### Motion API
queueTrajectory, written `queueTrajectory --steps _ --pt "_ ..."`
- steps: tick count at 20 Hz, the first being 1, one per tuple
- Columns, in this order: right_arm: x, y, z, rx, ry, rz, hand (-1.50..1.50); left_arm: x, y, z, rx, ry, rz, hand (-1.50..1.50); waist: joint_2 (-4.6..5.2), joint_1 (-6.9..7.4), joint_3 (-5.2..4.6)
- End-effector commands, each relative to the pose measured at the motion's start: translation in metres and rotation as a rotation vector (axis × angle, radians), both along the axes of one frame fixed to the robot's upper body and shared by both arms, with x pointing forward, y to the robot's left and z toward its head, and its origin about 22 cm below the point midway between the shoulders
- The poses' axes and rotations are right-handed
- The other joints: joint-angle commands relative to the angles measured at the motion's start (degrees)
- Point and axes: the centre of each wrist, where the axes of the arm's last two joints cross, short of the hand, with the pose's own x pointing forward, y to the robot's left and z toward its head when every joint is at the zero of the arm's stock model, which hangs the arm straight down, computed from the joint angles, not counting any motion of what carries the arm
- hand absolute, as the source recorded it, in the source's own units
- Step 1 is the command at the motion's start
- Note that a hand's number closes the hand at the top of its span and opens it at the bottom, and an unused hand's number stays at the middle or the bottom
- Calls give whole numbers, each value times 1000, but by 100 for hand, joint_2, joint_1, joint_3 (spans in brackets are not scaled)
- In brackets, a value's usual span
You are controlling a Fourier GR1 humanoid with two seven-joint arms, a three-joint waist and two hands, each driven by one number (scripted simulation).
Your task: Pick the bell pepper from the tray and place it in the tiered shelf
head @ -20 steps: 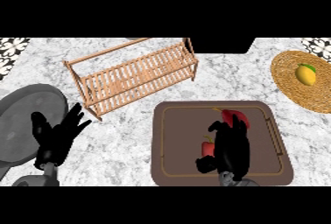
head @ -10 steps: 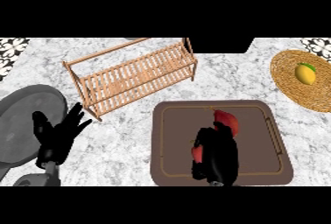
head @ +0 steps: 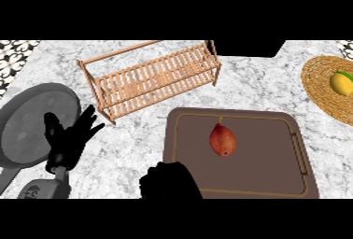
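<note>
Head view: right hand (head: 171,181) withdrawn (red pear (head: 222,139) now uncovered).

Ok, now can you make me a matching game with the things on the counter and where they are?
Things:
1. red pear
2. yellow fruit
3. left robot hand
4. tiered shelf

Places:
A. on the woven mat at the right edge
B. open, over the grey pan rim
C. lying on the brown tray
D. on the counter beyond the tray

Pairs: 1-C, 2-A, 3-B, 4-D
</note>
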Motion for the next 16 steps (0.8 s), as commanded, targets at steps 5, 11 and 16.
queueTrajectory --steps 5,11,16 --pt "-26 3 105 227 -193 64 150 -8 17 -5 19 41 35 0 -44 -206 -29" --pt "-9 -5 180 294 -264 -37 150 -3 16 -11 -2 37 51 0 -37 -245 -36" --pt "19 -1 230 310 -289 -96 150 -7 23 -2 -5 55 29 0 -44 -230 -33"
